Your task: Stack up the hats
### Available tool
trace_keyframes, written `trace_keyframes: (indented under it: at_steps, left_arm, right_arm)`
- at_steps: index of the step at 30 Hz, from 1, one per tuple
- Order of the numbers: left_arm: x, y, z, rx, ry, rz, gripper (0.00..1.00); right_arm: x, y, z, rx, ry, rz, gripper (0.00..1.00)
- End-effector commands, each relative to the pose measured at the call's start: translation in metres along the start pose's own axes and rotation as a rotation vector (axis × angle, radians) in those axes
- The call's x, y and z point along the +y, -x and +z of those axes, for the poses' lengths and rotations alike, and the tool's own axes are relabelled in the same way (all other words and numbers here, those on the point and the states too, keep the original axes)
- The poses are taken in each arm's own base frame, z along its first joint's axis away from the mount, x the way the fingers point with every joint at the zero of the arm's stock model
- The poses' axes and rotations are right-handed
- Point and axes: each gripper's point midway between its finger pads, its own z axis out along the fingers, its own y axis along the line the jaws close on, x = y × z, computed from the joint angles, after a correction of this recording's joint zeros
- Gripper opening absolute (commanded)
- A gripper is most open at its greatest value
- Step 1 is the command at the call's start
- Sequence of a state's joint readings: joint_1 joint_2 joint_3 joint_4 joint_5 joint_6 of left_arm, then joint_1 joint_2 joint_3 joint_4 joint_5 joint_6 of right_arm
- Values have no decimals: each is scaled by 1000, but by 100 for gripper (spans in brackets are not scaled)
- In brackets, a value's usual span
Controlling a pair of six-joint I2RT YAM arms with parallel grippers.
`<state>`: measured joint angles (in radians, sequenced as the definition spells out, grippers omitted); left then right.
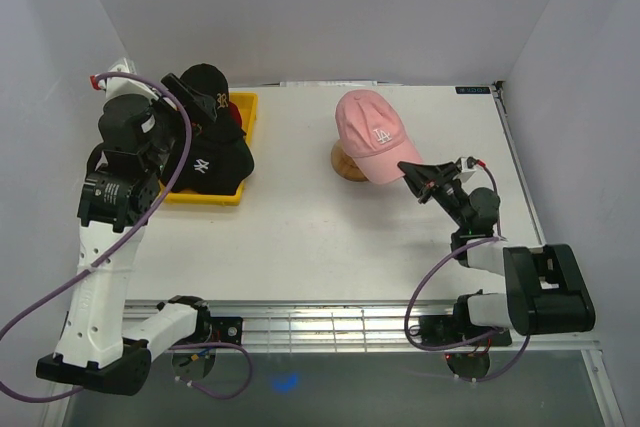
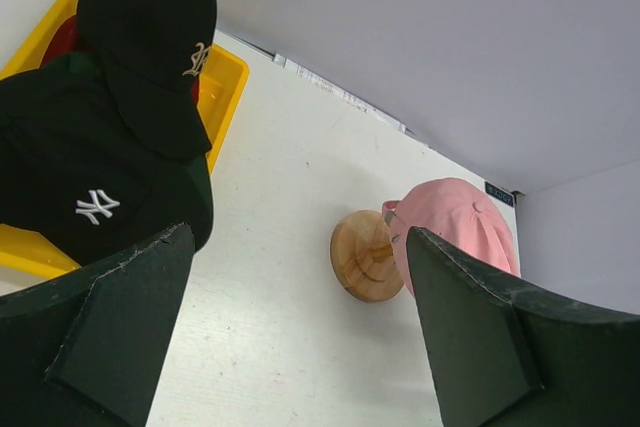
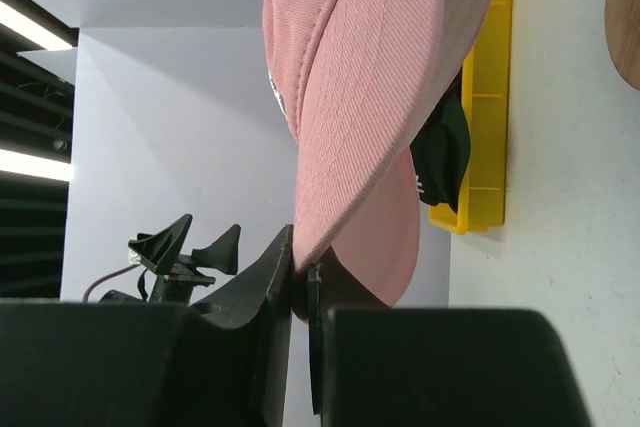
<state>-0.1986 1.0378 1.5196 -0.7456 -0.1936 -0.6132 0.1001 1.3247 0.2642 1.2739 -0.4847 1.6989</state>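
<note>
A pink cap (image 1: 370, 132) sits on a wooden stand (image 1: 345, 162) at mid table. My right gripper (image 1: 412, 175) is shut on the tip of its brim; the right wrist view shows the jaws (image 3: 300, 267) pinching the brim edge of the pink cap (image 3: 350, 67). Several dark caps lie piled in a yellow tray (image 1: 243, 112) at the left: a black cap (image 1: 207, 87) on top, a dark cap with a white NY logo (image 1: 210, 162) in front, a red cap (image 1: 232, 107) mostly hidden. My left gripper (image 2: 300, 247) is open and empty, hovering beside the tray.
White walls close in on the left, back and right of the table. The stand's round wooden base (image 2: 362, 255) rests on the white tabletop (image 1: 300, 217). A purple cable loops from the left arm over the tray's left side.
</note>
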Motion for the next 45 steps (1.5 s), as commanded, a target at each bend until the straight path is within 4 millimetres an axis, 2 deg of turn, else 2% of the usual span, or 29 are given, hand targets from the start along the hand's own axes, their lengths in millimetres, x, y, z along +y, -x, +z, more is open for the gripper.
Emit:
trace_keyframes:
  at_steps: [1,2,4,5,10,16,21,28,32,41,43,44,45]
  left_arm:
    - [-3,-2,0,0,-22,4,98]
    - [-3,-3,1,5,-20,3,98]
    - [-3,-4,3,7,-21,2,98]
    - [-3,-5,3,11,-22,3,98]
    - [-2,-6,6,14,-14,8,98]
    - [1,-7,8,13,-3,17,98]
    - [2,-6,9,11,5,26,98]
    - [3,-6,12,12,9,26,98]
    - [3,-6,13,13,11,31,98]
    - [0,-10,20,35,2,53,98]
    - [-3,-13,21,51,-17,55,98]
    - [-4,-17,25,65,-19,57,98]
    - [-5,-19,27,73,-25,57,98]
  right_arm:
    - [10,-6,-12,-16,53,-111,8]
    - [-4,-4,-13,-24,-3,-96,8]
    - [-15,-1,-15,-47,-45,-114,8]
    - [-26,0,-17,-54,-91,-98,8]
    - [-54,-2,-10,-24,-209,-67,9]
    - [-77,-8,-1,-1,-299,-25,22]
    - [-94,-16,4,23,-370,-3,27]
    - [-101,-29,15,22,-413,32,30]
    - [-109,-34,14,-27,-436,99,32]
    - [-118,-44,8,-31,-498,79,61]
    - [-113,-43,10,-24,-500,48,68]
    - [-125,-45,3,-9,-562,30,69]
    - [-124,-47,3,9,-569,20,70]
